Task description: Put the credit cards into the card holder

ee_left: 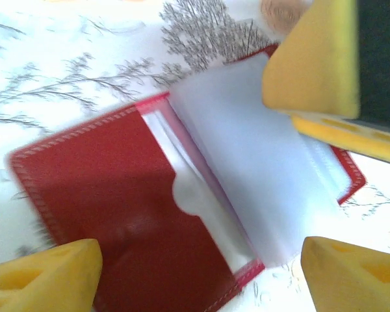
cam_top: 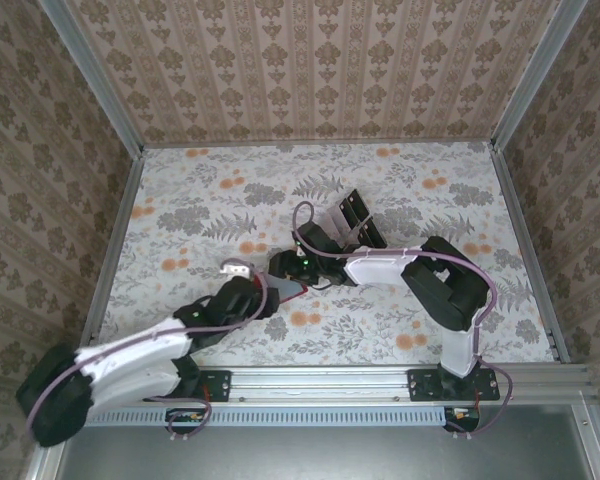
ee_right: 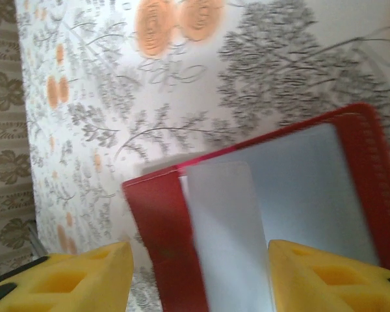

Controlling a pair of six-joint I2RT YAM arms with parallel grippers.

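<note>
one small red leather-like card holder point(cam_top: 289, 288) lies open mid-frame on the floral desk point(cam_top: 430, 200), likely light and floppy; pin its cover edge. left end effector point(ee_left: 198, 276) and right end effector point(ee_right: 200, 273) spread, empty.

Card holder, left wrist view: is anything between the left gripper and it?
Nothing visible lies between them: the open card holder shows bare between the spread fingers of the left gripper. One yellow finger of the right gripper overlaps the holder's far right corner in that view, so that corner is crowded.
</note>
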